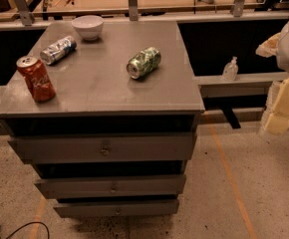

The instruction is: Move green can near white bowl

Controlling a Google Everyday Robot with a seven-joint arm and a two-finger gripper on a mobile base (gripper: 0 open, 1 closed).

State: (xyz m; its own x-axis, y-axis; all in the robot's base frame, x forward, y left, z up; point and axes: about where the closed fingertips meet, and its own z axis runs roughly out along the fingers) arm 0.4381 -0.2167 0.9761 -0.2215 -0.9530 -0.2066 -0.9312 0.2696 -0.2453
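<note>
The green can point(144, 62) lies on its side, right of centre on the desk point(99, 91), one silver end facing front-left. It looks light and thin-walled, smooth metal, and lying like that it will probably roll at a nudge. The best hold is likely across the middle of its round body, squeezed gently so it doesn't dent.

The gripper point(282, 108) hangs off to the right, beyond the desk and well apart from the can. Its jaws are apart.

The white bowl point(87, 27) sits at the back left, near the rear edge. There is bare desk between the bowl and the can, so the path looks free. A silver-and-blue can point(58, 49) lies front-left of the bowl, and a red can point(36, 78) stands by the left edge. The right edge is the one to mind.
</note>
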